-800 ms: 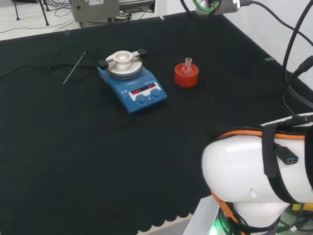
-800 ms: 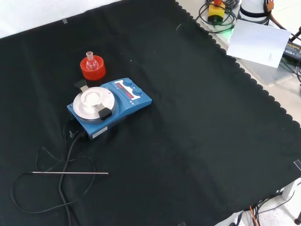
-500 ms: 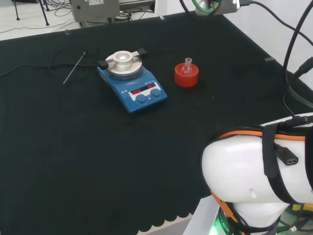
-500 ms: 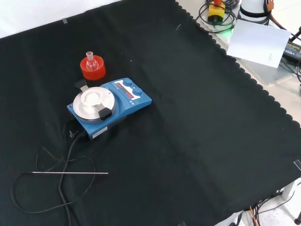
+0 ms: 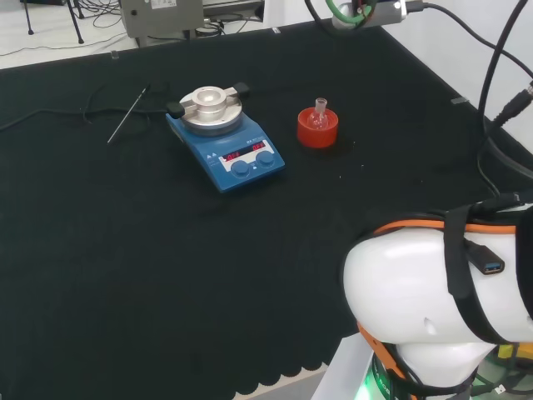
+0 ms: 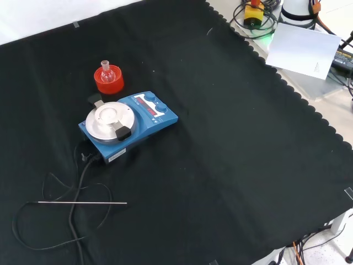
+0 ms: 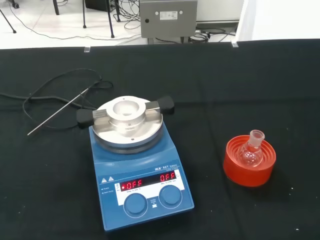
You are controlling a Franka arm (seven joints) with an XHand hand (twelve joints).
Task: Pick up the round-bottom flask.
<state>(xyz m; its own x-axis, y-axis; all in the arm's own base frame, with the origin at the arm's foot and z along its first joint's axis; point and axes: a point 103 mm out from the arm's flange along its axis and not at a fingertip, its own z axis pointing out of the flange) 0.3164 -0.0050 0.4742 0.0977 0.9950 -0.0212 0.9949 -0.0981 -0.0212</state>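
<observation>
A small clear round-bottom flask [image 5: 319,116] [image 6: 107,72] [image 7: 252,150] stands upright, neck up, in a red ribbed ring stand [image 5: 317,130] [image 6: 109,81] [image 7: 249,162] on the black cloth. In the head view the stand sits to the right of a blue hotplate; in the front view it sits just beyond it. The wrist view looks across at flask and stand from some distance away.
A blue hotplate stirrer [image 5: 225,139] [image 6: 127,125] [image 7: 137,165] with a round metal top plate stands beside the stand. Its black cable and thin metal probe [image 5: 128,113] [image 6: 82,203] [image 7: 59,111] lie on the cloth. The arm's white links [image 5: 433,308] occupy the head view's lower right.
</observation>
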